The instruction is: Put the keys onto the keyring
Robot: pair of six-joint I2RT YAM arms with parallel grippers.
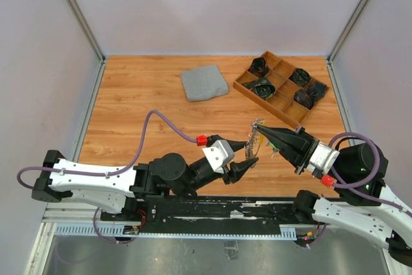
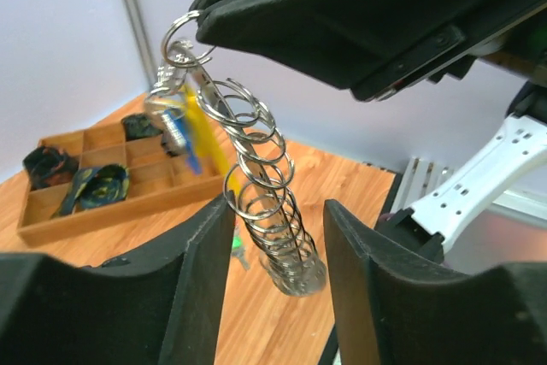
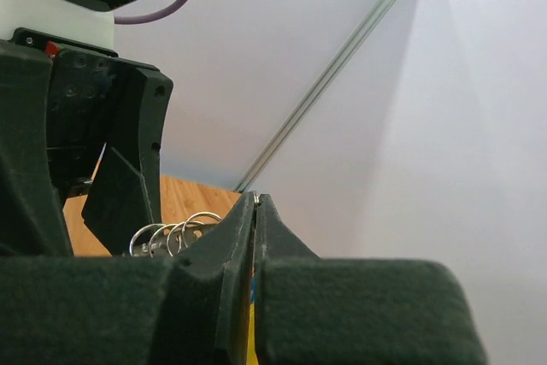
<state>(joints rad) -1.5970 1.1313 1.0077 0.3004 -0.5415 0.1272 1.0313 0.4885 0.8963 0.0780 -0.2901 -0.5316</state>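
Right pincer [image 1: 259, 124] closed on the top loop of the keyring [image 2: 265, 203]. The keyring hangs clear of the worktop [image 1: 148, 104], centre-right in the top view. Keys [image 2: 181, 121], yellow and blue heads visible, dangle near its upper end. Left pincer [image 1: 250, 154] open, one finger on each side of the keyring's lower coils.

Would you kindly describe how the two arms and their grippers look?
The left arm and right arm have white links and round black joints. A purple cable with a red plug loops to each wrist. The left gripper and right gripper each have two tapered black fingers on a silvery-white block.
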